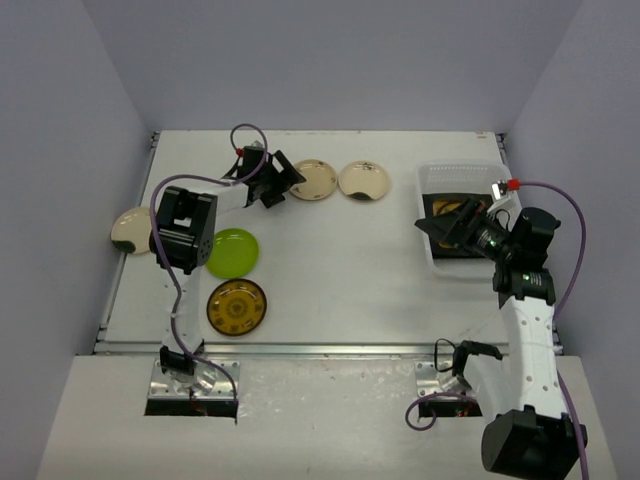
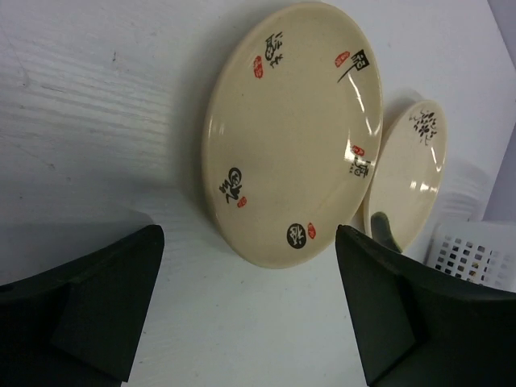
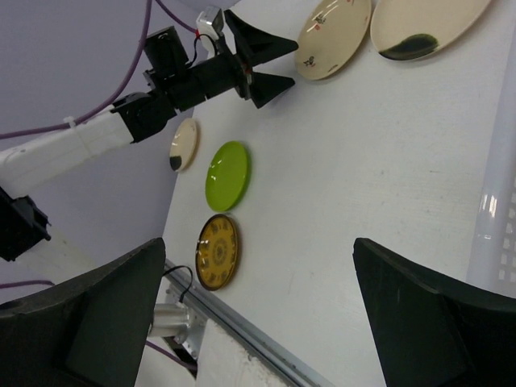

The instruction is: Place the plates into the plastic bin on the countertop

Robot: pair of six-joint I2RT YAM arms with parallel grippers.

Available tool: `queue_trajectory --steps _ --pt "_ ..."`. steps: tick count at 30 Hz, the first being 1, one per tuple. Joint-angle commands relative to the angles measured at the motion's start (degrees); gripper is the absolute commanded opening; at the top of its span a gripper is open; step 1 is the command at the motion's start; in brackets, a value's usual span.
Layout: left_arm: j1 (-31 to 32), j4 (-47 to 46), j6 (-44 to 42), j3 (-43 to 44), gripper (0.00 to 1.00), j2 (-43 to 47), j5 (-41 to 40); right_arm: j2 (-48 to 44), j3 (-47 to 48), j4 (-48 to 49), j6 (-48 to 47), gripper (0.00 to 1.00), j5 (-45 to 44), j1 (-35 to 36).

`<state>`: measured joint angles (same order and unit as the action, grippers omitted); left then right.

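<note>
Left gripper (image 1: 292,178), jaws wide and empty, lies low at the far side of the countertop (image 1: 350,280). The near rim of a cream plate (image 2: 290,137) with black and red marks sits just between its tips. A second cream plate (image 2: 411,173) lies just beside the first, on the bin side; whether their rims touch cannot be told. Right gripper (image 1: 445,222), jaws likewise wide and empty, hangs over the bin (image 1: 460,168) at the right, where a dark-rimmed square plate (image 1: 442,204) already lies. A lime plate (image 1: 232,252), an amber plate (image 1: 237,306) and a third cream plate (image 1: 130,230) lie at the left. The third is at the countertop's border, beside the left arm (image 1: 185,225).

Probable hazards:
- **Pushing instead of gripping.** The cream plate lies flat, so jaws closing too high would ride over its rim and shove it instead of gripping it.
- **Knocking the neighbour.** A shoved plate would strike the second cream plate and shift it.
- **Slipping in the grip.** A pinch on a thin glazed rim may let the plate tilt or slide out during the carry.
- **Arms meeting at the bin.** With the right gripper over the bin, a delivery by the left arm could bring the two together.
- **Plate at the border.** A swing of the left arm could knock the third cream plate off the countertop.
</note>
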<state>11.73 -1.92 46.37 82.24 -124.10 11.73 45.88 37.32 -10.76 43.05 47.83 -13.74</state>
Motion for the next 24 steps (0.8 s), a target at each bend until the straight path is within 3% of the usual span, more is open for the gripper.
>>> queue_trajectory --steps 1,6,9,12,16,21,24 --pt "-1.19 1.44 -1.19 2.59 0.78 -4.28 0.29 -1.48 -0.24 1.38 -0.29 0.99 2.43 -0.06" --pt "-1.29 1.75 -2.10 5.17 0.48 -8.58 2.33 -2.25 -2.15 4.06 2.06 0.99 3.77 -0.06" --pt "-1.32 1.75 -2.46 5.08 0.41 -9.01 1.07 -3.11 -4.04 5.96 2.65 0.99 3.41 -0.06" --pt "-1.27 3.38 -2.83 5.36 0.27 -9.59 0.14 -3.18 -5.07 7.59 3.70 0.99 4.08 -0.06" --pt "-1.27 3.09 -2.00 3.44 0.00 -8.83 -1.67 -1.63 -8.87 16.43 10.27 0.99 8.23 -0.06" --pt "-2.14 -0.92 -1.85 -2.61 0.00 -0.38 -6.43 4.24 -8.36 19.77 11.63 0.99 12.19 -0.02" --pt "-2.41 -3.20 -2.42 -11.40 0.00 11.23 -9.43 5.84 -7.70 20.12 11.10 0.99 10.41 0.42"
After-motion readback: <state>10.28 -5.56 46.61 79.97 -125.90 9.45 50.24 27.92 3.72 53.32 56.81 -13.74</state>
